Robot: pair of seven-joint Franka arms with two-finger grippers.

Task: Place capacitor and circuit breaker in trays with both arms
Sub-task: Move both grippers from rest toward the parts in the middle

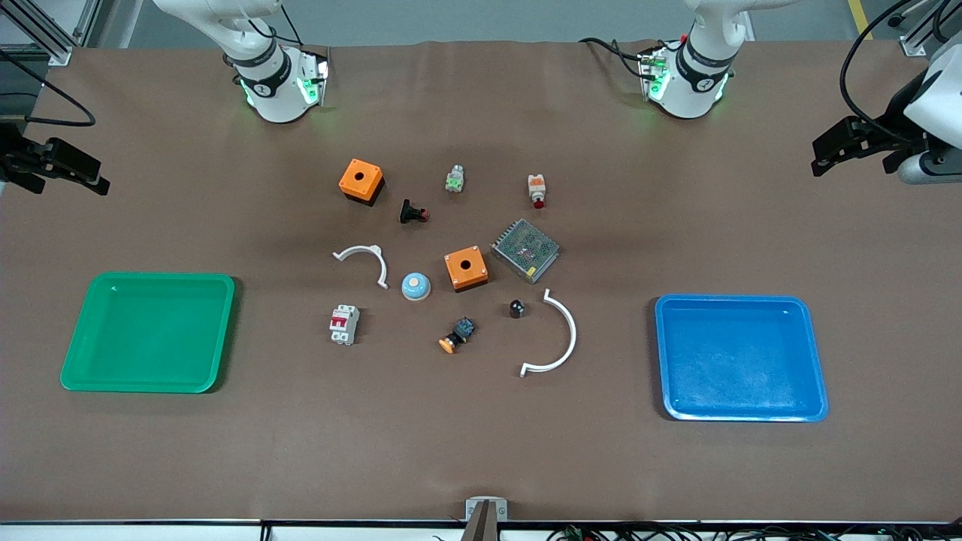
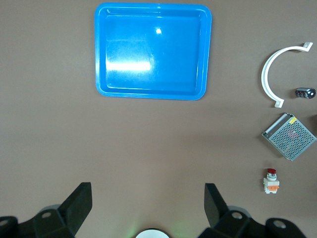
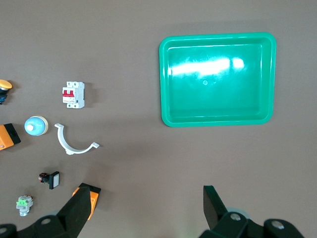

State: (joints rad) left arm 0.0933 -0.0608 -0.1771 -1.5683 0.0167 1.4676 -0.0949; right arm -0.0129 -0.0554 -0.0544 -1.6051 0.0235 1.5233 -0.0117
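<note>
**A:** Where were the grippers at that moment?

**B:** Both up in the air at the table ends, waiting. I saw the left gripper [image 1: 819,154] over the bare mat at the left arm's end, fingers [image 2: 79,201] spread wide, nothing between them. Right gripper [image 1: 90,176] over the mat at the right arm's end, fingers [image 3: 213,201] spread too, nothing held.

**A:** And the two parts?

**B:** Capacitor [image 1: 516,308] stood on the mat in the middle cluster, just beside the big white curved clip [image 1: 560,338] and nearer the front camera than the metal mesh box [image 1: 526,249]. I also had it in the left wrist view [image 2: 305,92]. Circuit breaker [image 1: 344,324] lay on the mat between the cluster and the green tray [image 1: 150,383], red levers facing up, apart from everything. It showed in the right wrist view [image 3: 73,94] as well.

**A:** Trays?

**B:** Green tray at the right arm's end, blue tray [image 1: 740,413] at the left arm's end. No parts in either.
</note>
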